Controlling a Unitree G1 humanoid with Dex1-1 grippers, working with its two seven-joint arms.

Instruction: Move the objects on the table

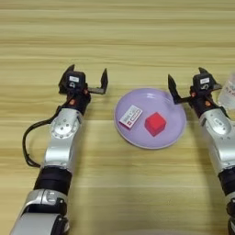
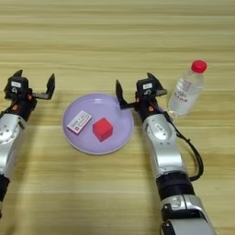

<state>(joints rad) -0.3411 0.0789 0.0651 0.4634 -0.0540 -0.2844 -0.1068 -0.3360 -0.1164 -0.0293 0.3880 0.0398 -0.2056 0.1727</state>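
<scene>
While both grippers are hovering wide open and empty on either side of the lilac plate (image 1: 174, 133), the red cube (image 2: 103, 129) and the white-and-red card (image 2: 79, 122) are lying on that plate at frame centre. The right gripper (image 2: 137, 90) is sitting at the plate's right rim, nearer the cube, which lies to its lower left; the left gripper (image 1: 88, 76) is standing off to the plate's upper left. Only the right eye view is showing the whole upright bottle (image 2: 186, 92), just right of the right gripper.

Right gripper (image 2: 134, 88), fingers spread, empty, between bottle (image 2: 186, 93) and plate (image 2: 73, 137); cube (image 2: 103, 129) and seemingly a card (image 2: 79, 122) lie there.
</scene>
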